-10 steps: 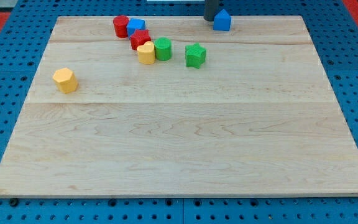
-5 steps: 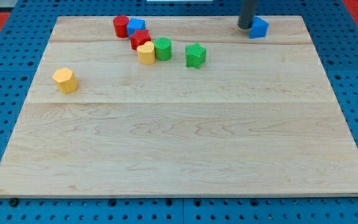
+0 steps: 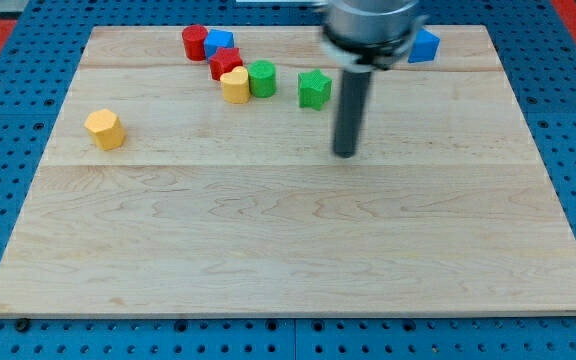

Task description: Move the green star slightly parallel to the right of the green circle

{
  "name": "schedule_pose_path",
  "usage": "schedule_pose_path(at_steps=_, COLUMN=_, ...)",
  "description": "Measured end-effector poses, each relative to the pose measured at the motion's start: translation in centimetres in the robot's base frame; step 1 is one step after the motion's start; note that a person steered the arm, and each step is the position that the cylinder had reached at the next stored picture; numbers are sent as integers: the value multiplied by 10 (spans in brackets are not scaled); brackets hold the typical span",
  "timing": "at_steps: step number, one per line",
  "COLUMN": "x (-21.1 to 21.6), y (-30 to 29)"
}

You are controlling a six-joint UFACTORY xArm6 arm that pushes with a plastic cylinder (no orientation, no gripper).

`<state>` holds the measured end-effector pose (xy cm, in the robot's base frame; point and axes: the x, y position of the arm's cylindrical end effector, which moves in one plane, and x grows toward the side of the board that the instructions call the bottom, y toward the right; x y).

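Note:
The green star point(image 3: 314, 88) lies near the board's top, a short gap to the right of the green circle point(image 3: 262, 78). The circle touches a yellow block point(image 3: 235, 86) on its left. My tip point(image 3: 344, 153) is moving over the board below and to the right of the green star, apart from it. The dark rod rises from the tip toward the view's top.
A red block point(image 3: 225, 63), a blue block point(image 3: 219, 43) and a red cylinder point(image 3: 195, 41) cluster up-left of the circle. A blue block point(image 3: 424, 45) sits at the top right. A yellow hexagon point(image 3: 105, 129) lies at the left. The wooden board point(image 3: 288, 250) has blue pegboard around it.
The blue block at the top was pushed to the right. My tip then left it and moved down and left, to below-right of the green star.

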<state>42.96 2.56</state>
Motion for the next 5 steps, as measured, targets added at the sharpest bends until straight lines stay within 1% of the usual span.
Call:
schedule_pose_path(at_steps=1, x=-32, y=-67)
schedule_pose_path(at_steps=2, x=-43, y=-72)
schedule_pose_path(at_steps=3, x=-43, y=-72)
schedule_pose_path(at_steps=4, x=-43, y=-43)
schedule_pose_path(at_steps=5, x=-53, y=-44)
